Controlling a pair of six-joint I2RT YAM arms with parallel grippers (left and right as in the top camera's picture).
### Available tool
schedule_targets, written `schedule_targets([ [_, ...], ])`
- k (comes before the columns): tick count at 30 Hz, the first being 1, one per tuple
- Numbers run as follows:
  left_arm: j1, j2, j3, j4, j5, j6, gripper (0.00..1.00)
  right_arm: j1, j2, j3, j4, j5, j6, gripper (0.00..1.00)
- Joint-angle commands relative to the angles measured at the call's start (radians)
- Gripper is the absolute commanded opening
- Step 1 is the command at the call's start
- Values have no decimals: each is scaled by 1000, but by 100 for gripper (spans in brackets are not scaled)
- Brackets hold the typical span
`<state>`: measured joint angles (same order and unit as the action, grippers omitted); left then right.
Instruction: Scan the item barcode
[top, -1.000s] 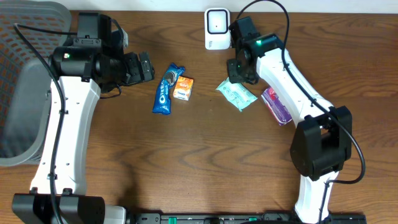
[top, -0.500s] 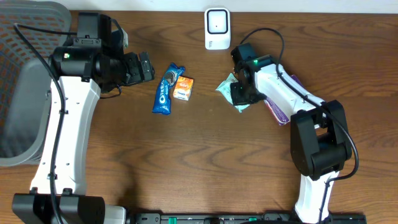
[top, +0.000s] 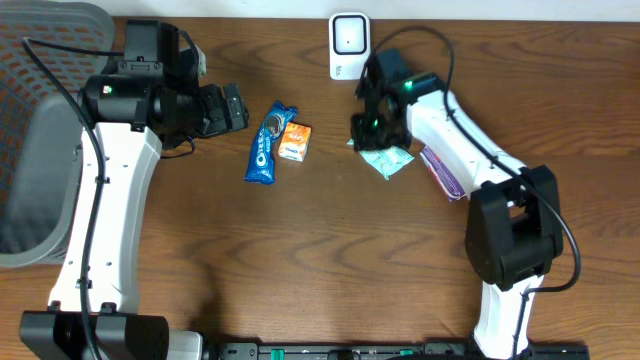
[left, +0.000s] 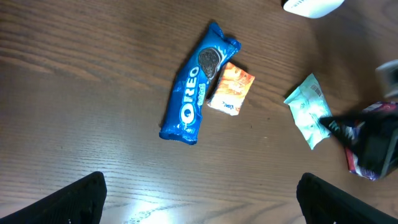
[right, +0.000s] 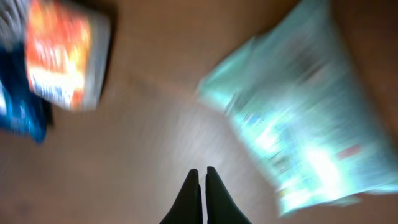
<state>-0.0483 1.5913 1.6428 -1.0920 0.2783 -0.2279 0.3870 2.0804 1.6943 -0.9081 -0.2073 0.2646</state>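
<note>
Overhead, landmark: white barcode scanner (top: 347, 45), at the far edge of the wooden table (top: 300, 250).
Overhead, task item (judged): teal packet (top: 386, 159), flat on the near side of the scanner and slightly right of it. Its long axis is diagonal, running away from the scanner toward the purple packet (top: 443, 171).
Overhead, right gripper (top: 366, 128): between the scanner and the teal packet, at the packet's scanner-side corner; much the nearer arm.
Overhead, left gripper (top: 232, 108): jaws spread wide and empty, well left of the scanner, beyond the Oreo pack (top: 268, 145) and the orange packet (top: 294, 141).
Left wrist, room: bare wood borders the teal packet (left: 309, 111), except on the purple-packet side.
Right wrist, jaws: fingers (right: 193, 196) pressed together with nothing between them. The blurred teal packet (right: 298, 124) lies ahead and right of the tips.
Coming move (judged): the jaws must part and shift right over the packet.
</note>
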Motion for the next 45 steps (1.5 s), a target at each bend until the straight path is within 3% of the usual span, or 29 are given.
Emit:
schedule_targets([
  [1, 4, 4, -3, 0, -10, 10, 98, -27, 3, 30, 19, 238, -67, 2],
  [5, 4, 4, -3, 0, -11, 10, 98, -27, 15, -15, 45, 365, -132, 6],
  [15, 4, 4, -3, 0, -10, 10, 98, -26, 37, -188, 127, 313, -68, 4],
  [19, 4, 4, -3, 0, -10, 10, 98, -26, 37, -200, 83, 172, -67, 1],
  [25, 4, 4, -3, 0, -10, 10, 98, -26, 33, -172, 56, -193, -34, 2],
  [33, 4, 4, -3, 0, -10, 10, 98, -31, 18, -55, 26, -187, 59, 2],
  [36, 4, 4, -3, 0, -10, 10, 98, -24, 4, -6, -3, -188, -17, 11],
  [40, 4, 4, -3, 0, -10, 10, 98, 6, 1, 12, -53, -171, -247, 56],
  [45, 4, 4, -3, 0, -10, 10, 98, 19, 3, -24, -64, 56, -323, 64],
])
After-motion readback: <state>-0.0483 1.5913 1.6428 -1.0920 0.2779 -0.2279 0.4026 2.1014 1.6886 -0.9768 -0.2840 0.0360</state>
